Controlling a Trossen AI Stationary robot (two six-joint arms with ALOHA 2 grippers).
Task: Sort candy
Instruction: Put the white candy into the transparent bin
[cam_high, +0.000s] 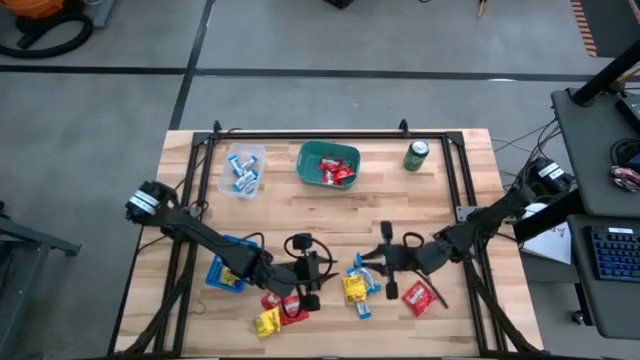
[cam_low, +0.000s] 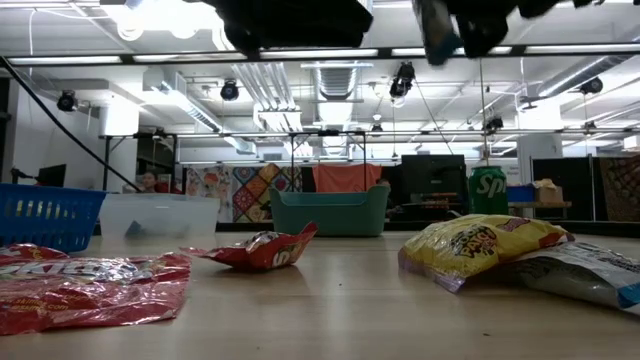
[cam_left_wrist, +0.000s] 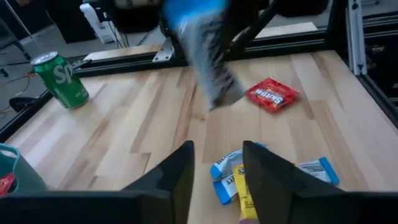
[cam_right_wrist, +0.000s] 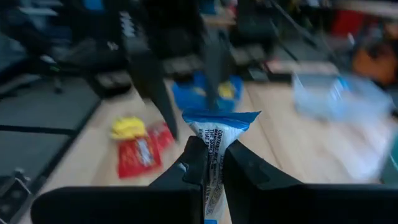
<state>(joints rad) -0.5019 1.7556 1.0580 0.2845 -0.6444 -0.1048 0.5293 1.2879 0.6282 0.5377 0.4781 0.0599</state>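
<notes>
Right claw (cam_right_wrist: 211, 163) pinches a blue-and-white sweet (cam_right_wrist: 219, 134), raised above the table (cam_high: 300, 210); left claw (cam_left_wrist: 217, 163) stands parted, empty, facing it.

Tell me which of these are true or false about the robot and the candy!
1. The right gripper pinches a blue-and-white candy. True.
2. The green can lies in the teal bin. False: it stands on the table beside the bin.
3. The left gripper holds a red packet. False: its fingers are apart and empty.
4. The teal bin holds red packets. True.
5. Yellow candy lies in the blue basket. True.
</notes>
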